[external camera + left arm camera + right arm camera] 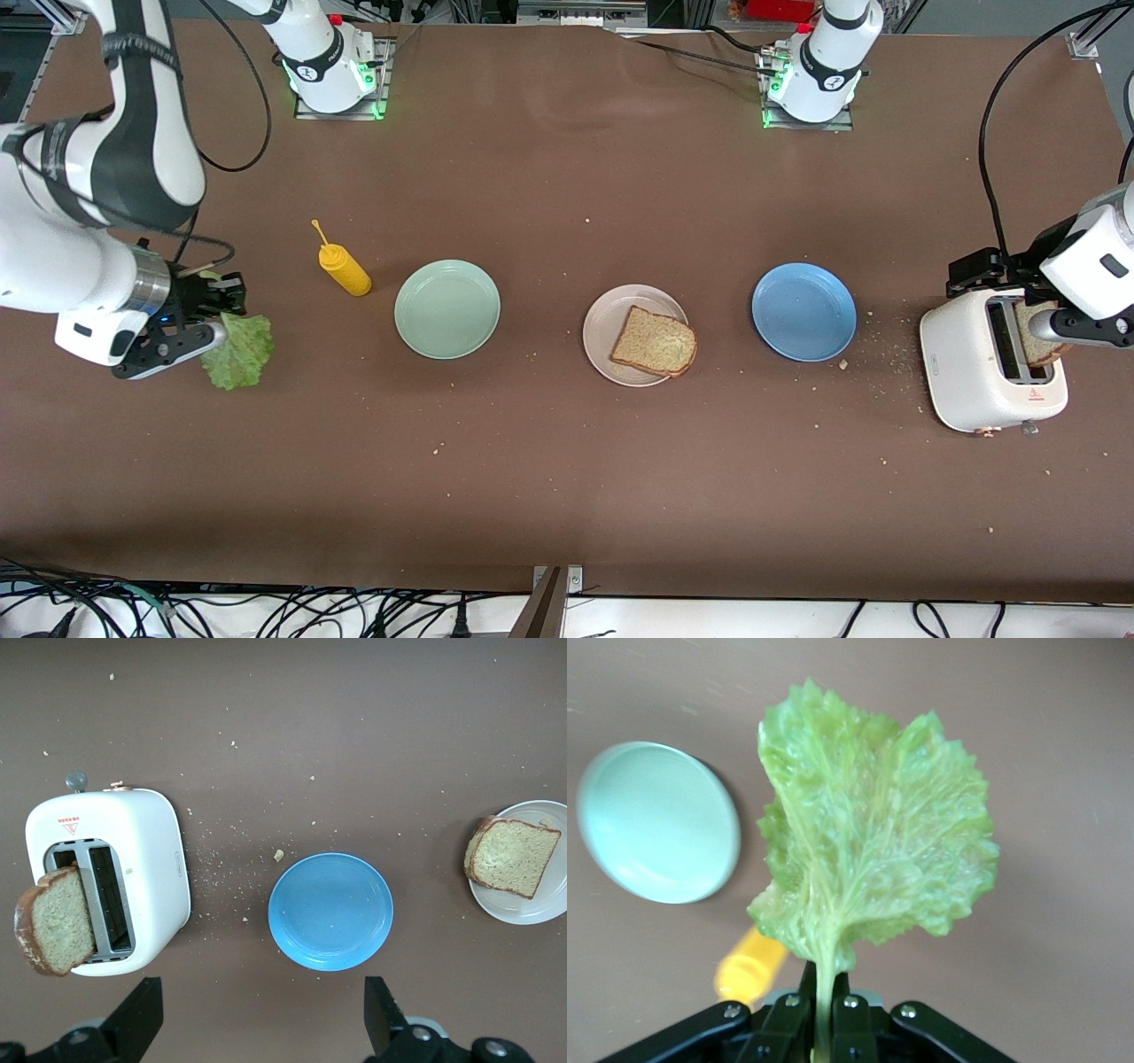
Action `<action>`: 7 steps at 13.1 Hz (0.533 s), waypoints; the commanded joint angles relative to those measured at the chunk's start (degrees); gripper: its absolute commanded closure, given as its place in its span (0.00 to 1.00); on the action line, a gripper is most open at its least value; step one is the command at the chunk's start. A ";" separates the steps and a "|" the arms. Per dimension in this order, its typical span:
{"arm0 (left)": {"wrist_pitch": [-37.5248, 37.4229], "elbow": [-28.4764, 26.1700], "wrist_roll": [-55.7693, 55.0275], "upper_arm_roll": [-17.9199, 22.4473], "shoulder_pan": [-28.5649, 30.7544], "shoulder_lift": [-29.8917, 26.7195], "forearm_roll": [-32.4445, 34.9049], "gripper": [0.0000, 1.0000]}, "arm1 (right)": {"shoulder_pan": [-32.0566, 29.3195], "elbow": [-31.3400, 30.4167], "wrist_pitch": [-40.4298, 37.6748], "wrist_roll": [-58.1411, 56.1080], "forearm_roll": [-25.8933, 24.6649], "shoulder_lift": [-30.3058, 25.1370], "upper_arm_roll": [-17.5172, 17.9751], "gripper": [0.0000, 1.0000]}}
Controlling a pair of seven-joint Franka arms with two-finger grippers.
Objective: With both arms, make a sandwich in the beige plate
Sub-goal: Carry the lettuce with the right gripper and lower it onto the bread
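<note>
One brown bread slice [654, 341] lies on the beige plate [602, 323] mid-table, overhanging its rim; both show in the left wrist view, bread [512, 855] on plate [532, 908]. A second slice [1036, 335] [55, 920] sticks up out of a slot of the white toaster [966, 372] [146, 859] at the left arm's end. My left gripper [974, 273] [261, 1028] hangs open and empty above the table by the toaster. My right gripper [226, 306] [824, 992] is shut on the stem of a ruffled green lettuce leaf [237, 353] [873, 842] at the right arm's end.
A mint-green plate [446, 308] [656, 819] and a yellow squeeze bottle [344, 268] [749, 961] lie between the lettuce and the beige plate. A blue plate [803, 311] [330, 911] lies between the beige plate and the toaster. Crumbs are scattered near the toaster.
</note>
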 commanded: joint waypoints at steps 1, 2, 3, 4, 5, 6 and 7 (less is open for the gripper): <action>-1.10 0.65 -0.24 -0.23 0.10 -0.35 1.09 0.00 | 2.95 5.65 -0.35 0.04 0.14 1.68 5.66 1.00; -1.10 0.65 -0.24 -0.23 0.19 -0.35 1.09 0.00 | 4.88 6.44 3.41 -0.05 0.05 1.94 7.60 1.00; -1.19 0.74 -0.24 -0.23 0.10 -0.35 1.09 0.00 | 7.33 6.62 7.54 0.47 -0.21 2.29 8.83 1.00; -1.19 0.65 -0.24 -0.23 0.10 -0.35 1.09 0.00 | 10.58 6.71 11.58 2.48 -0.39 3.16 9.11 1.00; -1.10 0.74 -0.24 -0.23 0.19 -0.35 1.09 0.00 | 13.83 6.71 16.50 3.72 -0.57 4.48 9.11 1.00; -1.19 0.74 -0.24 -0.23 0.10 -0.35 1.09 0.00 | 16.99 6.80 21.68 5.38 -0.57 6.14 9.11 1.00; -1.10 0.74 -0.24 -0.23 0.19 -0.35 1.09 0.00 | 19.63 6.80 26.60 6.88 -0.66 8.08 9.02 1.00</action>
